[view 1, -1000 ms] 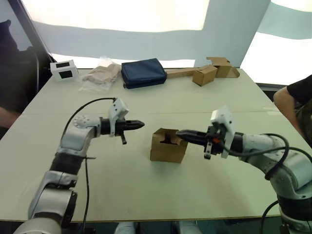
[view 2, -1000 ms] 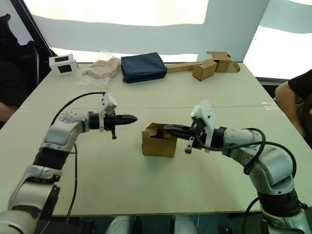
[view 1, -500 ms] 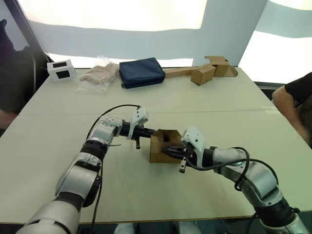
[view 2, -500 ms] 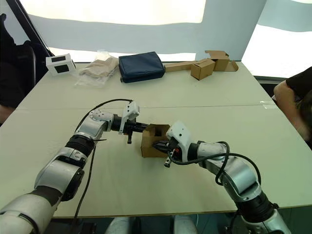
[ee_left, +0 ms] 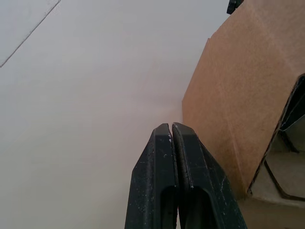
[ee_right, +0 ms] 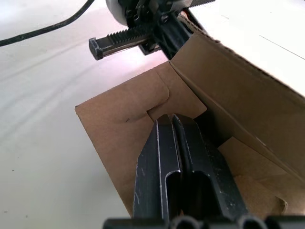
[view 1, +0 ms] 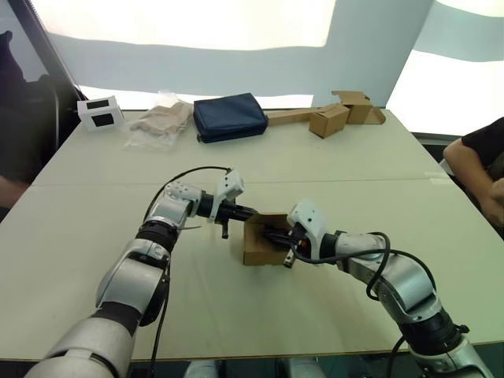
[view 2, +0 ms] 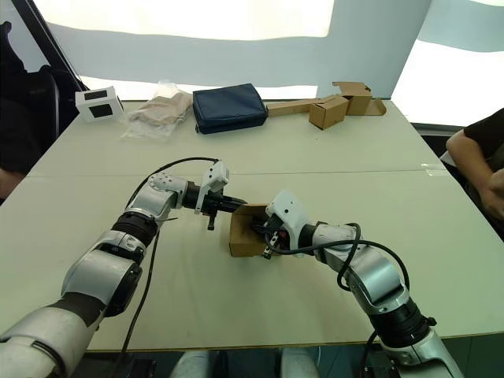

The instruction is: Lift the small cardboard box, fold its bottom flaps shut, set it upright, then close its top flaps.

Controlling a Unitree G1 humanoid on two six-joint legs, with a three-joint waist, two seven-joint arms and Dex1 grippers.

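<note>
Both arms reach inward toward each other over the table, the left gripper (ee_left: 171, 128) with its two black fingers pressed together and pointing right, the right gripper (ee_right: 172, 119) likewise closed, fingers pointing left, its forearm angled low and forward.

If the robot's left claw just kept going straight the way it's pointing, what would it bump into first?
Most likely the small cardboard box. The left gripper, fingers shut, points across the table at the box's upper side wall and looks almost against it. In the left wrist view that wall lies just beside the tips, so it might only graze it.
</note>
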